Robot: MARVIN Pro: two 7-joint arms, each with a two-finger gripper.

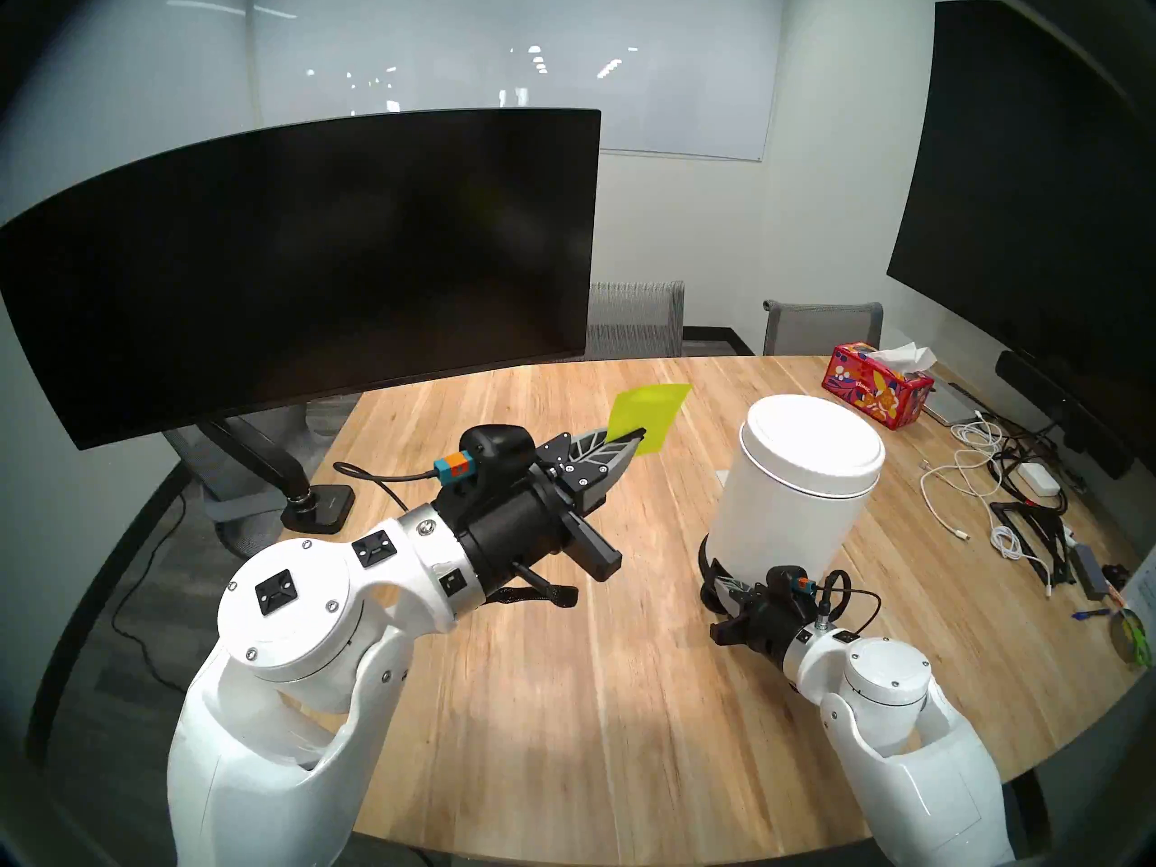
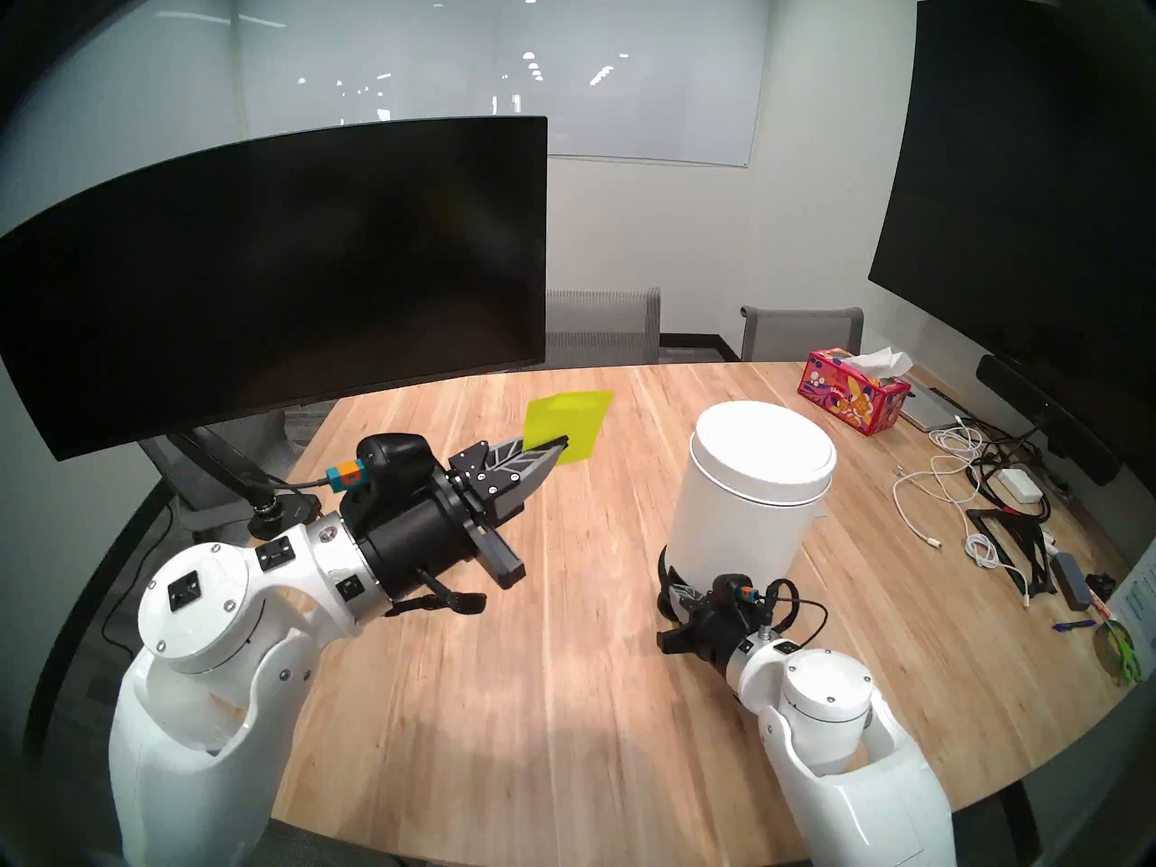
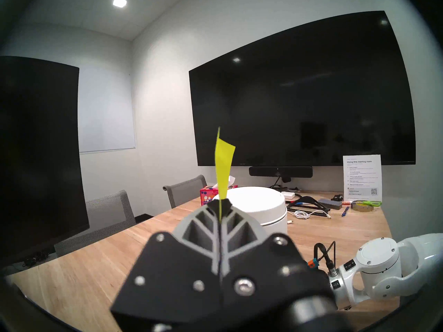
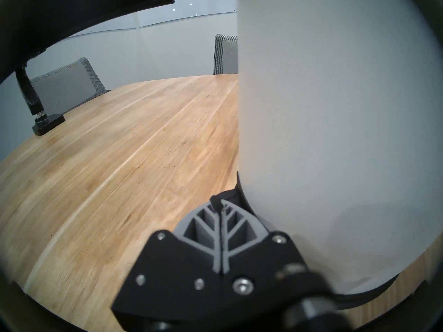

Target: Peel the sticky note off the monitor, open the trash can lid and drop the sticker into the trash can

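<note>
At the surface's (image 1: 563, 690) left edge, the monitor (image 1: 300, 271) stands on a black arm mount (image 1: 263, 465) whose base sits on the wood; the screen is dark and bare. Right of it, the left gripper (image 1: 638, 437) is raised above the surface, well clear of the screen, with its jaws closed on the lower edge of the sticky note (image 1: 650, 418). The note stands up from the fingertips, free on its other sides; the left wrist view shows it nearly edge-on, slightly curled. Further right, toward the surface's right half, the trash can (image 1: 788, 521) stands upright with the trash can lid (image 1: 813, 434) shut flat on top. The right gripper (image 4: 219, 204) sits low at the can's near side, beside the black base ring, its jaws closed on nothing. Whether its tips touch the base or the pedal cannot be told. Near the far right edge lie a red floral tissue box (image 1: 876, 387), then a tangle of white and black cables (image 1: 1001, 503). A bigger flat black display (image 1: 1032, 209) hangs on the right wall.
</note>
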